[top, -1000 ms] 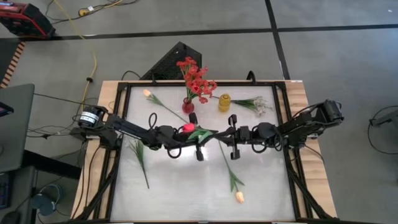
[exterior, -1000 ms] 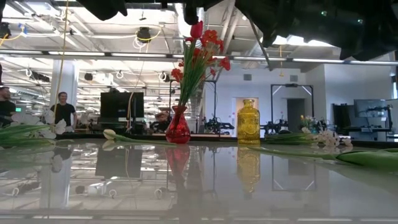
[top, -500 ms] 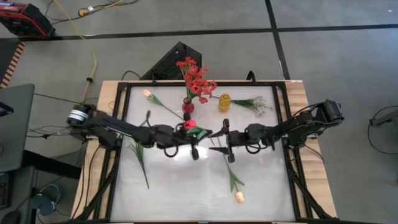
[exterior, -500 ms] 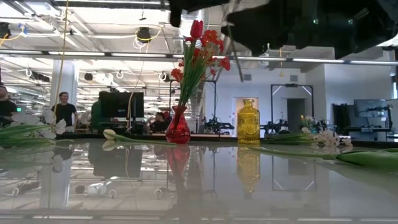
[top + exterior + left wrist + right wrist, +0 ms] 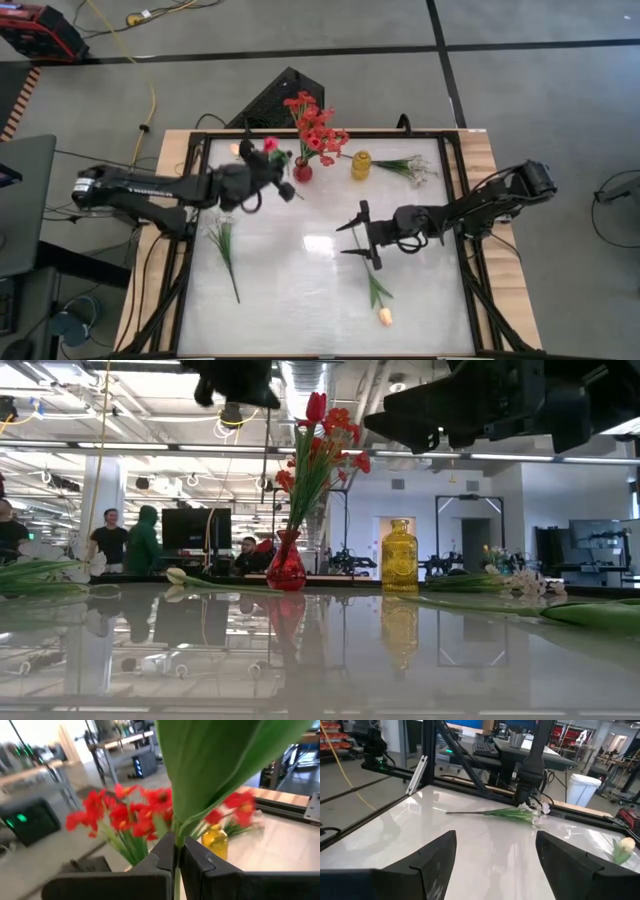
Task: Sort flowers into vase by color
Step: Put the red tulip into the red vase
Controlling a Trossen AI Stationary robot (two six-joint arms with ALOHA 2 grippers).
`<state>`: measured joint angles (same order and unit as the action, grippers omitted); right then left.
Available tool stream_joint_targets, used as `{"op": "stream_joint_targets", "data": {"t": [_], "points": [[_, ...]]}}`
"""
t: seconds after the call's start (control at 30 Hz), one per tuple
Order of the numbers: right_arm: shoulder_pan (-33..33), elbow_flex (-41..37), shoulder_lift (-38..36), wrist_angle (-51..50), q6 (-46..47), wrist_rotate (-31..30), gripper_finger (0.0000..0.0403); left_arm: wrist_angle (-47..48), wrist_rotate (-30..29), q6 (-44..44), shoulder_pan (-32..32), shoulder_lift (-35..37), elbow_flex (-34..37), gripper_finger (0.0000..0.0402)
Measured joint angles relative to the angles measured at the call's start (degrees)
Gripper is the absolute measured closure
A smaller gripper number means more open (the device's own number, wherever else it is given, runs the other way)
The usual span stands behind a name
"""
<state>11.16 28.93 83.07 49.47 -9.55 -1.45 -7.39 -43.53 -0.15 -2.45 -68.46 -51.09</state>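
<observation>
My left gripper (image 5: 266, 166) is shut on a red tulip (image 5: 270, 145), raised just left of the red vase (image 5: 302, 172). That vase holds several red flowers (image 5: 316, 126). A yellow vase (image 5: 361, 165) stands to its right, and both vases show in the low view (image 5: 286, 565). My right gripper (image 5: 354, 236) is open and empty over the table's middle. A pale tulip (image 5: 385, 317) lies near the front. White sprigs lie at the far right (image 5: 412, 168) and at the left (image 5: 224, 248). My left gripper pinches the red tulip's green stem (image 5: 175, 851) between its two fingers, just below a broad leaf (image 5: 215, 765). The stem runs across the fingers and out above and below them. The tulip is lifted clear of the table.
Another pale tulip (image 5: 237, 150) lies at the far left, partly under my left arm. A black frame (image 5: 455, 200) rims the white table. People stand in the room behind (image 5: 110, 540).
My left gripper has carried the red tulip from the table's middle toward the far left, up beside the red vase. The tulip is now clear of the table. My right gripper has stayed near the middle, drifting slightly toward the near edge.
</observation>
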Motion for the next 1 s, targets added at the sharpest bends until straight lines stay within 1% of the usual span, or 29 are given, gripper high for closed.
{"op": "stream_joint_targets", "data": {"t": [0.1, 0.17, 0.23, 0.3, 0.43, 0.57, 0.83, 0.93, 1.0], "points": [[0.0, 0.0, -0.79, -1.46, 0.08, -0.07, 0.0101, -0.3, 7.86, -3.66, -7.83, 0.29, 1.83, 0.0401], [0.01, 0.0, -1.32, -2.73, 0.08, -0.18, 0.0101, -1.03, 11.69, -5.56, -11.98, 0.23, 2.89, 0.0401], [0.02, 0.0, -1.5, -3.52, 0.08, -0.2, 0.0101, -5.08, 16.67, -6.81, -14.82, 0.23, 3.62, 0.0401], [0.02, 0.02, -1.51, -4.38, 0.1, -0.2, 0.0101, -8.14, 19.91, -7.04, -16.31, 0.25, 3.74, 0.0401], [0.0, 0.02, -1.43, -4.7, 0.09, -0.22, 0.0101, -10.7, 20.37, -6.55, -17.87, 0.25, 3.78, 0.0401], [-0.04, 0.02, -1.4, -4.6, 0.06, -0.22, 0.0101, -10.32, 20.31, -6.78, -18.84, -0.24, 3.8, 0.0401], [-0.04, 0.02, -1.38, -4.52, 0.08, -0.24, 0.0101, -14.26, 20.6, -6.63, -19.31, -6.26, 3.87, 0.0401], [-0.04, 0.02, -1.38, -4.96, 0.08, -0.24, 0.0101, -15.33, 20.82, -7.18, -20.26, -7.54, 3.87, 0.0401], [-0.04, 0.02, -1.38, -5.51, 0.08, -0.24, 0.0101, -14.69, 22.13, -7.75, -20.94, -7.74, 3.87, 0.0401]]}}
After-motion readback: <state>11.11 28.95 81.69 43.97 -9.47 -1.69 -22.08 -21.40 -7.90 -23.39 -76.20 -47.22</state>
